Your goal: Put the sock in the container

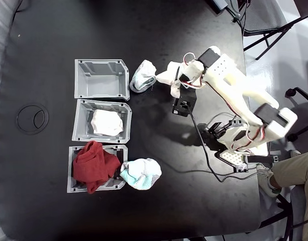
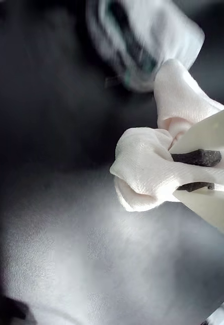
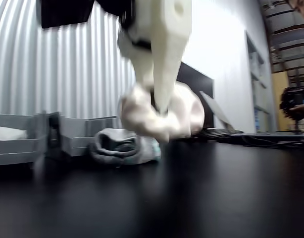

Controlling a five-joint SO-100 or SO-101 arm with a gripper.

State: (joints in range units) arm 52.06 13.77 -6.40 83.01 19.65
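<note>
Sock [image 1: 166,75], plain white, soft and bunched, hangs pinched in the white two-finger tool [image 1: 170,80] in the fixed view, just right of a mint-trimmed white sock [image 1: 143,76] lying beside the top grey ribbed plastic bin [image 1: 101,79], which looks bare inside. Below that bin, the middle grey bin [image 1: 102,120] holds a white bundle, and the bottom bin [image 1: 73,173] holds red cloth [image 1: 95,165], with another mint-toed sock [image 1: 140,173] at its right corner on the black tabletop [image 1: 43,50].

In the wrist view the tool [image 2: 195,172] is clenched on the sock [image 2: 147,172], dark pads biting into folds.

In the other view the sock [image 3: 159,116] dangles clear of the tabletop [image 3: 191,198], in front of the mint-trimmed sock [image 3: 122,146].
</note>
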